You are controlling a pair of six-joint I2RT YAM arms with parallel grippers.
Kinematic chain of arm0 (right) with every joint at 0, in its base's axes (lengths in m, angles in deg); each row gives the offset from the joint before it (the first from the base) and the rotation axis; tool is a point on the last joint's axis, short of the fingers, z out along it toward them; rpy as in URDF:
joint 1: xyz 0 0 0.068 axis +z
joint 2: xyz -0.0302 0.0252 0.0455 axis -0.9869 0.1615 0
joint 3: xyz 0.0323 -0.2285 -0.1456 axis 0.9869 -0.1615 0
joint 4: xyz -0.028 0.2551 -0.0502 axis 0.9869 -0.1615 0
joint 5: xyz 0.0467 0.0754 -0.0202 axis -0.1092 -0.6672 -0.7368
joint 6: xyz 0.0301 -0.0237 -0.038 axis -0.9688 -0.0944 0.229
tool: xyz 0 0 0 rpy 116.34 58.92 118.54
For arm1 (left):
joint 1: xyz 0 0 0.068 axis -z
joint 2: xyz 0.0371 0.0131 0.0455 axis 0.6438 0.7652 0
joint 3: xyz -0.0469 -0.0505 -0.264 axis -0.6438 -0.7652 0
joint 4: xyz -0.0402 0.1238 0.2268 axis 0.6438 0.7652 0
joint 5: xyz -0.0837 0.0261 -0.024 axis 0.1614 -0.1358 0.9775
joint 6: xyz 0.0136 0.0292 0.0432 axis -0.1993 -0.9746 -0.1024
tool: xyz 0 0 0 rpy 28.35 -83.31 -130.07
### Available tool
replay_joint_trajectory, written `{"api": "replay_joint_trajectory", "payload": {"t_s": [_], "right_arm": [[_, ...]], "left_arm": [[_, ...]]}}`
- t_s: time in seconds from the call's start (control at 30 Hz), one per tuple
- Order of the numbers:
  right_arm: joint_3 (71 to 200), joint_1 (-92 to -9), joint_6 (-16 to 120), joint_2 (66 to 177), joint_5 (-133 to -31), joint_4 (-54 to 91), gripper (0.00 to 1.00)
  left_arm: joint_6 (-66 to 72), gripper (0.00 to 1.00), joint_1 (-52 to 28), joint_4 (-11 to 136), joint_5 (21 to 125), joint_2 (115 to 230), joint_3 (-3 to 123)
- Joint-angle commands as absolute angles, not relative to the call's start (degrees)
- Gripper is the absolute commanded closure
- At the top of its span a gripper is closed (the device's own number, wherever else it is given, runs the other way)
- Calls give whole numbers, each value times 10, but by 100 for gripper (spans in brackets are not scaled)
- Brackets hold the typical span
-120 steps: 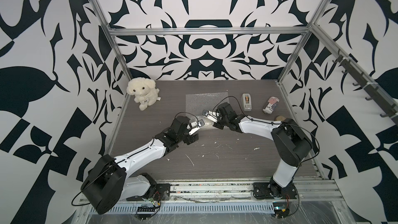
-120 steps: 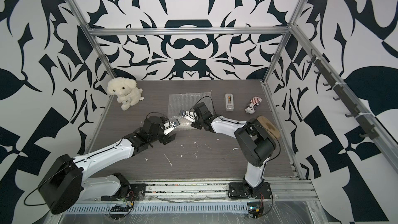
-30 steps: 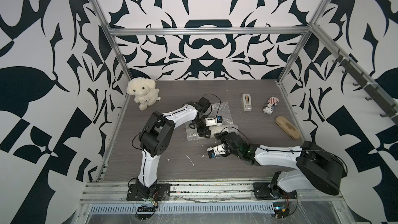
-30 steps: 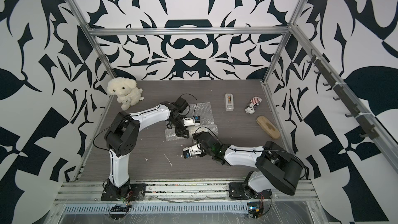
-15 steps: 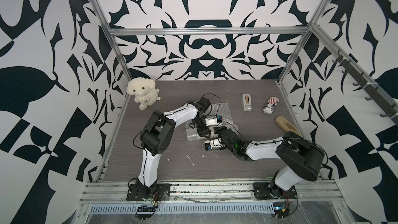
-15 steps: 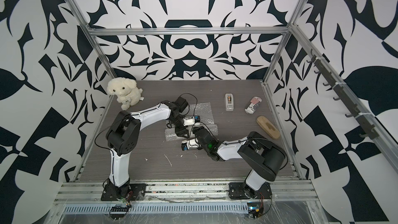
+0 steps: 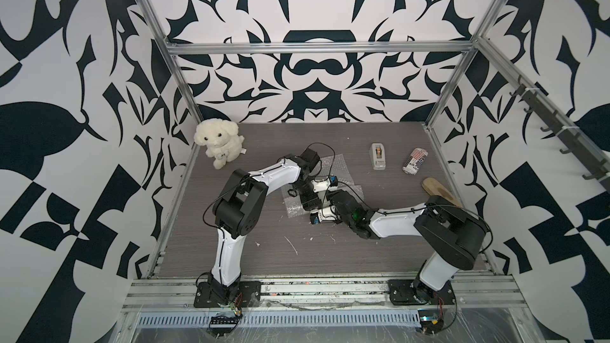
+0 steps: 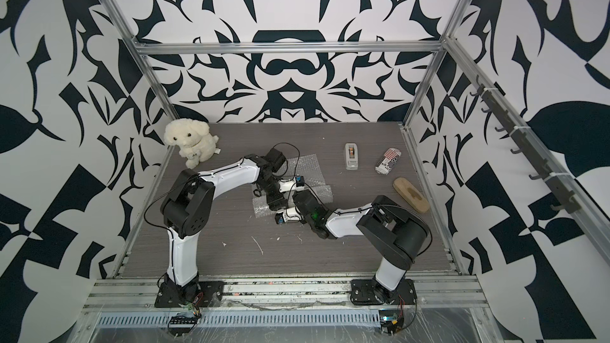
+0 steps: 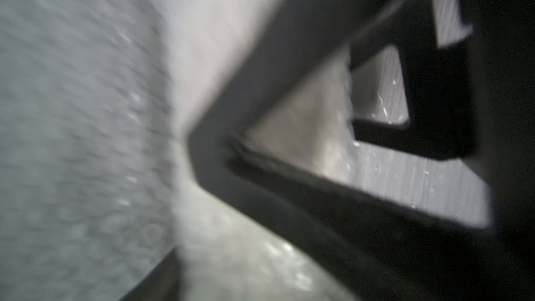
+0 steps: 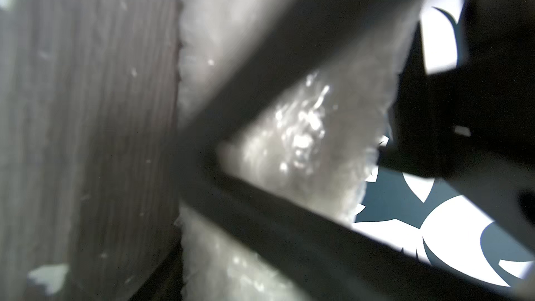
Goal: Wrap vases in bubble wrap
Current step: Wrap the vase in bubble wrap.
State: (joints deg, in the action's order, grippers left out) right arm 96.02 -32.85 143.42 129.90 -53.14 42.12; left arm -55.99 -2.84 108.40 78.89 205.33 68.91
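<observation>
Both sets of jaws meet low over the middle of the table (image 7: pixel 363 252). The left pair is open and the right pair is partly open, but whether either is still moving or clenched on something cannot be told. In both top views the left gripper (image 7: pixel 307 200) and the right gripper (image 7: pixel 331 204) crowd together almost tip to tip, and each wrist view is a close blur. The bubble wrap (image 7: pixel 341 168) lies partly folded into a bundle on the table beneath both grippers. Its long axis runs diagonally, from a broad end behind the left gripper toward the back wall to a crinkled end that sticks out on the near side of the left jaws. Another flap shows just beside the right gripper's body. In the left wrist view a dark finger (image 9: pixel 289 53) crosses bubbled plastic, and beside it is a smooth cream surface (image 9: pixel 208 39) that may be the vase, too blurred to be sure. In the right wrist view a dark finger (image 10: pixel 289 39) crosses a whitish crinkly bundle of wrap that meets bare wood grain along a straight edge. The vase cannot be made out in the top views, so its long axis and the way its rim points cannot be told. A grey tape dispenser (image 7: pixel 378 156), a printed can (image 7: pixel 415 160) and a wooden brush (image 7: pixel 435 188) lie well apart from the jaws, out beyond the right gripper. A plush dog (image 7: pixel 218 141) sits well apart beyond the left arm.
</observation>
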Motion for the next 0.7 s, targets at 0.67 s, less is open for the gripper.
{"api": "replay_joint_trajectory", "payload": {"t_s": [0.67], "right_arm": [[1234, -301, 1120, 1323, -670, -128, 44]], "left_arm": [[-423, 0, -159, 647, 558, 1599, 417]]}}
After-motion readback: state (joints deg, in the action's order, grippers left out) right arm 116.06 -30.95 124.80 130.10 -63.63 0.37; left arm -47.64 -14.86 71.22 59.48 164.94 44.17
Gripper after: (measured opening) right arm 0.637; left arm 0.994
